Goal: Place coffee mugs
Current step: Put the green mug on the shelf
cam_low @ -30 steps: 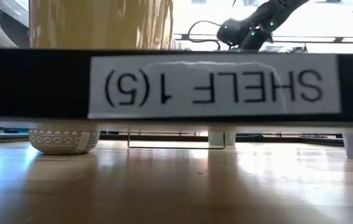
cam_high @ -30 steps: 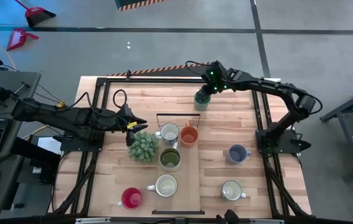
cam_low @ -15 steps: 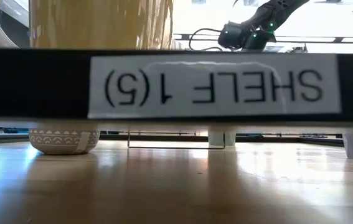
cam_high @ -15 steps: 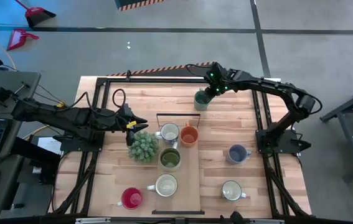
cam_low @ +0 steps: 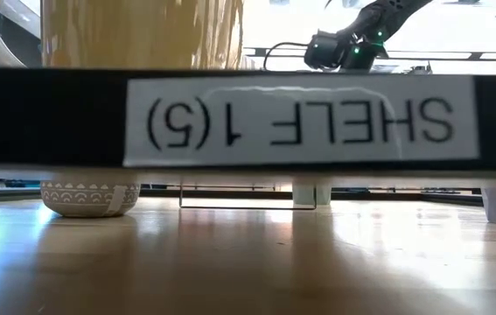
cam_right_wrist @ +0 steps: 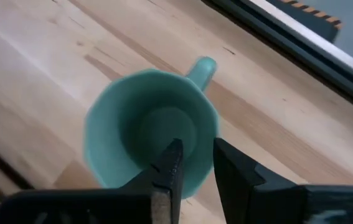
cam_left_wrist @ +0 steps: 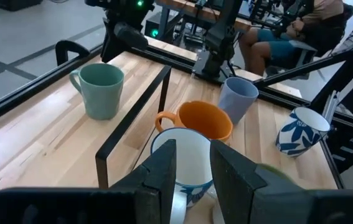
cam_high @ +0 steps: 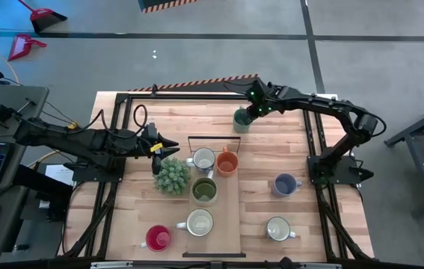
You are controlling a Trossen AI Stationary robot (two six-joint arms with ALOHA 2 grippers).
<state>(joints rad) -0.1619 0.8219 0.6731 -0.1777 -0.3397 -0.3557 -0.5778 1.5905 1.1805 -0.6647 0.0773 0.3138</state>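
1. The wooden table [cam_high: 129, 217] is seen from above, with a black wire frame [cam_high: 212, 139] standing near its middle.
2. A spiky green potted plant [cam_high: 172, 176] is set just left of the frame.
3. Inside the frame four mugs are found: a patterned white mug [cam_high: 203, 159] and an orange mug [cam_high: 227, 162] side by side, an olive green mug [cam_high: 203, 190] below them, and a cream mug [cam_high: 199, 223] nearest the front edge.
4. A teal mug [cam_high: 241, 119] is stood near the far edge; a blue-grey mug [cam_high: 284, 184], a white mug [cam_high: 277, 229] with a blue leaf pattern and a red mug [cam_high: 157, 238] are placed apart elsewhere.
5. The right gripper [cam_high: 256, 109] is held just above the teal mug's rim, its fingers slightly apart and clamped on nothing.
6. The left gripper [cam_high: 168, 148] is held beside the plant, near the patterned white mug, its fingers narrowly parted and empty.
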